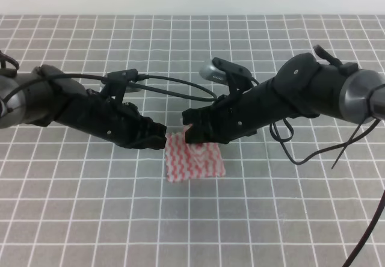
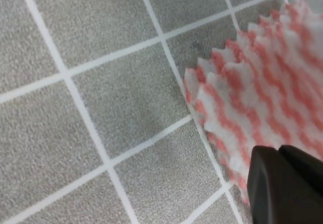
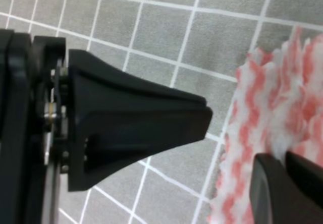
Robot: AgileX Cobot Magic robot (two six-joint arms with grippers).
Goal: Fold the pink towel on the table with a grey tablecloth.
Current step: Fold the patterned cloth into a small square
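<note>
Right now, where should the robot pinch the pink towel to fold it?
Probably at the far corners. The pink towel lies partly bunched up on the grey tablecloth, so its raised fold as well as its zigzag edge gives something to nip. The left gripper sits by the far left corner and the right gripper by the far edge, each coming in low from its own side. Then the far edge can be brought over toward the near one.

Open grey tablecloth [image 1: 90, 207] all round the pink towel [image 1: 195, 162]; far edge crowded by left gripper [image 1: 161, 139] and right gripper [image 1: 187, 131].
</note>
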